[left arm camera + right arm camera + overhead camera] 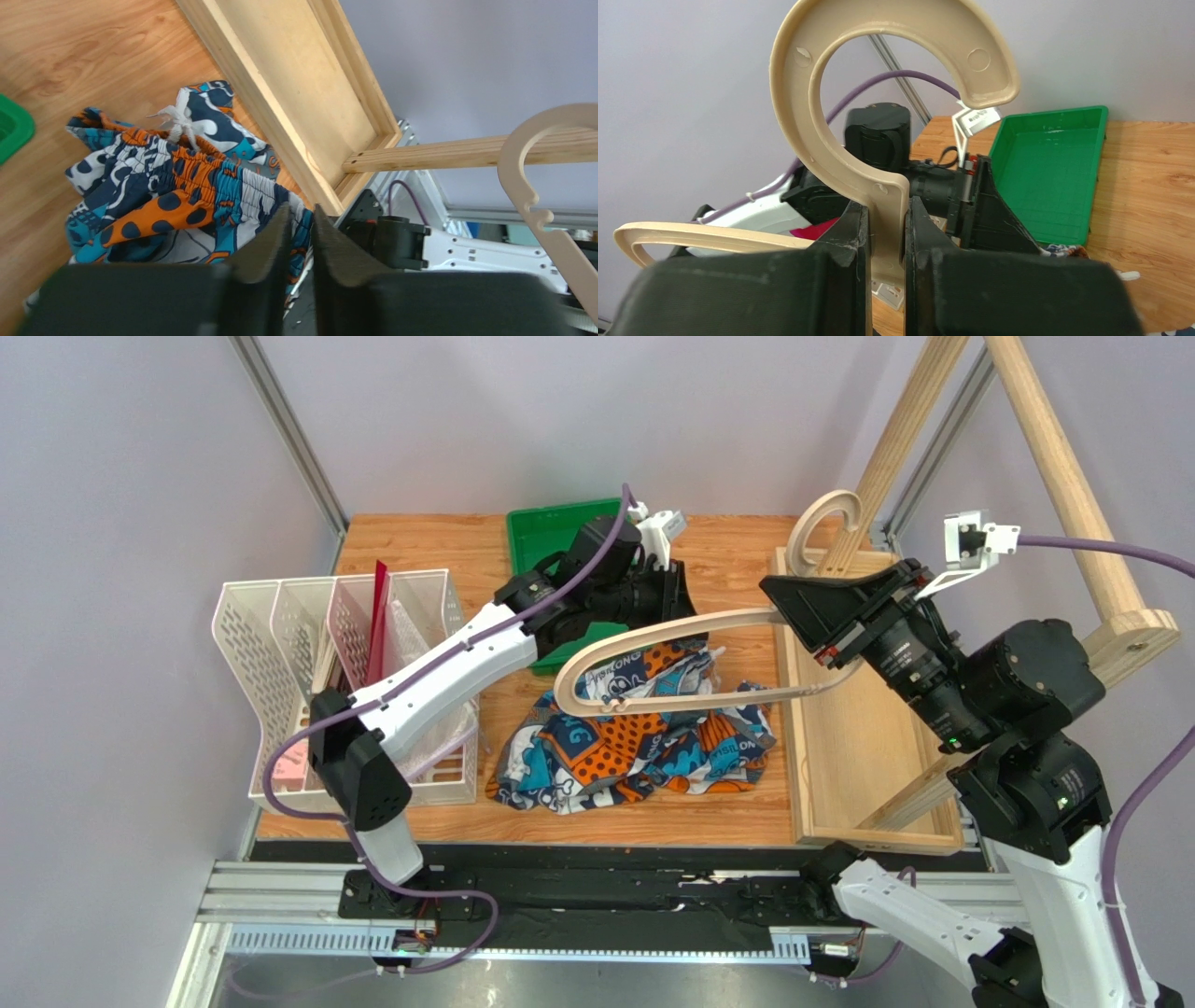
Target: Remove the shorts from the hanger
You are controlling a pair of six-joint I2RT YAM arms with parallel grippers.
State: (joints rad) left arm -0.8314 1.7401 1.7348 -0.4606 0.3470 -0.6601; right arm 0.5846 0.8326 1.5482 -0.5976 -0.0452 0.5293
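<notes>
The shorts, patterned in orange, teal, navy and white, lie in a heap on the table; the left wrist view shows them with a white drawstring. The light-wood hanger hovers level above them, and its looped end overlaps the heap. Whether cloth still touches its lower bar I cannot tell. My right gripper is shut on the hanger's neck, just below the rounded hook. My left gripper hangs behind the hanger, its jaws open by a narrow gap with nothing between them.
A green tray sits at the back centre. A white file rack with a red sheet stands on the left. The wooden rack's base box and slanted beams fill the right side.
</notes>
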